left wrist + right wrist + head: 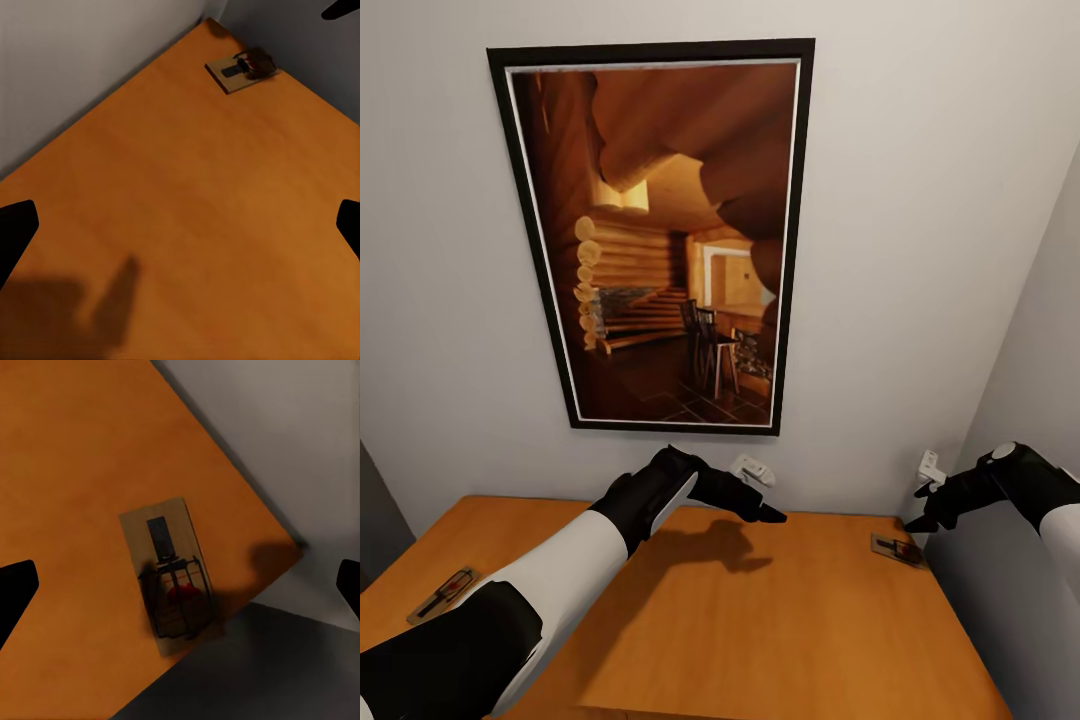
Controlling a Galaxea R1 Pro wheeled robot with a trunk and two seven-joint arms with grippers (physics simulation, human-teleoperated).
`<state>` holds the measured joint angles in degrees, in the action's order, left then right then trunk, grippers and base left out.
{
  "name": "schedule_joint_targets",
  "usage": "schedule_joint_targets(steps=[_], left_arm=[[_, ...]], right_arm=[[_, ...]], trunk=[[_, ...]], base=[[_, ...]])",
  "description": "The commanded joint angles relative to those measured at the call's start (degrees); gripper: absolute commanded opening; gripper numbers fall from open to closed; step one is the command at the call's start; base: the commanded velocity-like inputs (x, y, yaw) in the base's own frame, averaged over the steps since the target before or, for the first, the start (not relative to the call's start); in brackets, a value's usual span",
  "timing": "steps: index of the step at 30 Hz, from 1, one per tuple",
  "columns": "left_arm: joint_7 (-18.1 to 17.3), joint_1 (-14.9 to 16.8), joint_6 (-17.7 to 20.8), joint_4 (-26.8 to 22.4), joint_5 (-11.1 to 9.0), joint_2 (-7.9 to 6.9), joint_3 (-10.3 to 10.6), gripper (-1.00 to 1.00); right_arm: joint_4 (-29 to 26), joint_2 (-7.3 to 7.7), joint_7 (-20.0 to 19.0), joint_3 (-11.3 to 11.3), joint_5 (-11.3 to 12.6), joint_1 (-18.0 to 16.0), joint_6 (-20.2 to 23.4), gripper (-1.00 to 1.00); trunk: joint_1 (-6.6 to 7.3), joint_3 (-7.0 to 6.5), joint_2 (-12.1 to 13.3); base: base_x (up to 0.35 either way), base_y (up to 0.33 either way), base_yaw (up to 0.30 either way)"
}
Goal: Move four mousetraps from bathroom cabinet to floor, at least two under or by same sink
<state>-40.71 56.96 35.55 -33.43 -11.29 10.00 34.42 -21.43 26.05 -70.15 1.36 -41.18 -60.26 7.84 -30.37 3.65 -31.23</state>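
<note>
Two mousetraps lie on the orange cabinet top (760, 620), one at the near left edge (445, 593) and one at the far right corner (896, 548); any others are out of sight. Your left gripper (745, 498) hangs over the middle of the top, fingers spread and empty, well apart from both traps. Your right gripper (932, 505) hovers above the far trap, fingers also parted with nothing between them. That trap sits against the right edge, beside the side wall (1020, 400), so a slanted or sliding pinch could, I judge, nudge it off or jam a finger on the wall. It is thin and flat, so the fingers may skate over it. Up close, the right wrist view shows the trap's (172, 577) wire bar and red bait, which are too small to read from the head, while only the head view shows the near-left trap and the framed picture (660, 240) beyond.
</note>
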Motion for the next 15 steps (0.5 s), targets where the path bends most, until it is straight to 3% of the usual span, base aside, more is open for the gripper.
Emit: schedule_joint_targets(steps=[1,15], left_arm=[[0.1,0.1,0.4,0.0,-0.5,0.0,0.1,1.0],[0.0,0.1,0.5,0.0,-0.5,0.0,0.1,1.0]], right_arm=[[-0.1,0.04,-0.2,0.1,0.1,0.0,0.6,1.0],[-0.1,0.01,-3.1,0.1,0.0,0.0,0.5,1.0]], trunk=[[-0.03,0.12,-0.1],[-0.03,0.12,-0.1]], base=[[0.0,0.0,0.0],[0.0,0.0,0.0]])
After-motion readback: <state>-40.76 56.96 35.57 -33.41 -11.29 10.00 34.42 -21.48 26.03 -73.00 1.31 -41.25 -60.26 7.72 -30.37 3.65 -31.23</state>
